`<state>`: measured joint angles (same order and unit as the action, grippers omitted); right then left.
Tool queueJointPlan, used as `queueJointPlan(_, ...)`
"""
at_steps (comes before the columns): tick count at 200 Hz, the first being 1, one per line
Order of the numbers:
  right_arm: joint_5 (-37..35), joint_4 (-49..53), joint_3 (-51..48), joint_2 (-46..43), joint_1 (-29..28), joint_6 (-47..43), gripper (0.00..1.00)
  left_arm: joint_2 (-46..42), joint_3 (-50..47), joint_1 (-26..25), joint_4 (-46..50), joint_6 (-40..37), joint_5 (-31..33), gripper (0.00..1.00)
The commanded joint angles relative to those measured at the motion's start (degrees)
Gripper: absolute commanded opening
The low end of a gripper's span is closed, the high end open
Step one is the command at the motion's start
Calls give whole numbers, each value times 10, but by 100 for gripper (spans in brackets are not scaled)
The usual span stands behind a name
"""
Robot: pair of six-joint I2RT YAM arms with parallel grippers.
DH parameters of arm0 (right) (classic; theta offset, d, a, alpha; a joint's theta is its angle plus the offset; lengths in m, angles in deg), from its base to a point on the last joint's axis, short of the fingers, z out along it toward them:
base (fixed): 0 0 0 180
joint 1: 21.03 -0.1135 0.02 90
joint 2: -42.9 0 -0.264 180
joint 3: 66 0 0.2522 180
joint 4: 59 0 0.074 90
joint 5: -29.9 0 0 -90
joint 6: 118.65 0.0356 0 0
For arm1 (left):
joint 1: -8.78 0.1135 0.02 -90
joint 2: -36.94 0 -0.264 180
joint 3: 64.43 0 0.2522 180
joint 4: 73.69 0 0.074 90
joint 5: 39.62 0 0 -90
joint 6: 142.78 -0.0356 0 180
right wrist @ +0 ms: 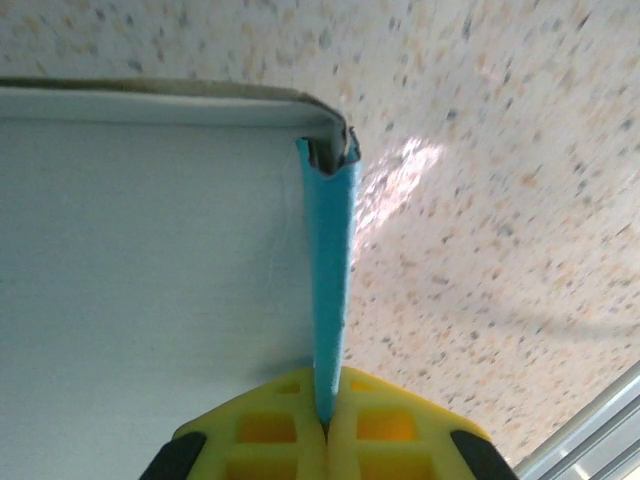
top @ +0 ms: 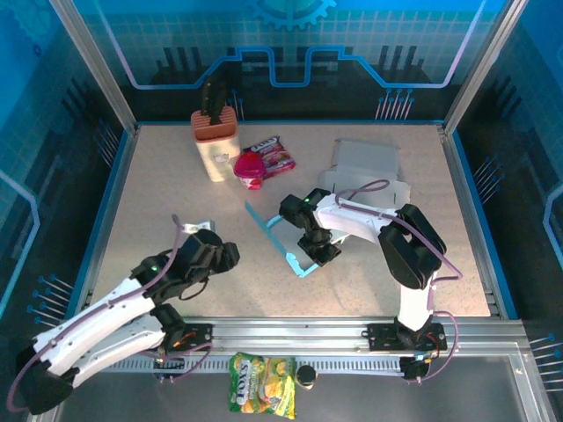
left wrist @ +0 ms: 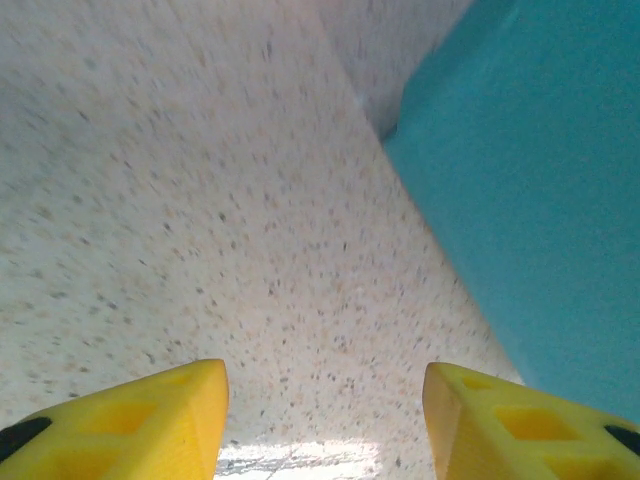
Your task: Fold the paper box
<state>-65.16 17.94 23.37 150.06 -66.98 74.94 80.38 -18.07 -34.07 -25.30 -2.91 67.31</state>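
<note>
At centre of bench [top: 158,202] the paper box [right wrist: 328,240] is seen, blue outside, pale inside, nothing visible in it. One blue wall, by a corner, is pinched by R fingers [right wrist: 350,425], closed tight on it. L fingers [left wrist: 170,415] are held apart well above bare bench, nothing betw. them. Teal surface [left wrist: 540,200] at their right: box or enclosure wall, can't be told. At back L, tan holder [top: 214,154] w/ black handle [top: 214,98] stood in it. Pink cup [top: 250,169] & candy packet [top: 274,155] are set just beside. Grey cardboard sheet [top: 365,163] is laid flat behind R arm. Snack bag [top: 262,396] is seen off the bench, by the arm bases.
</note>
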Motion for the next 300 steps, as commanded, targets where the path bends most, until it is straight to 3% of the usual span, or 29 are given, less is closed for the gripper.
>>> queueJointPlan(1,55,-19,-14,4,7,52,0,32,-27,-20,-119,20,-46,54)
queueJointPlan(60,86,-48,-32,30,4,80,0,147,-57,-56,-282,43,-47,54)
queueJointPlan(83,97,-70,-46,33,-1,83,6,174,-55,-61,-307,44,-37,54)
queueJointPlan(124,68,-90,-60,-7,-17,76,32,174,-55,-62,-308,39,-23,55)
queueJointPlan(172,-41,-77,-56,-105,-53,12,61,171,-39,-61,-290,26,-9,58)
queueJointPlan(203,-104,-95,-63,-172,-62,-105,75,172,-26,-61,-281,17,-3,59)
queueJointPlan(232,-141,-197,-77,-235,-72,-351,75,172,-20,-61,-281,13,-1,60)
queueJointPlan(259,-74,-294,-97,-276,-83,-565,69,176,-15,-61,-281,10,-2,60)
queueJointPlan(300,-14,-281,-50,-273,-84,-686,70,183,-3,-61,-275,8,-1,61)
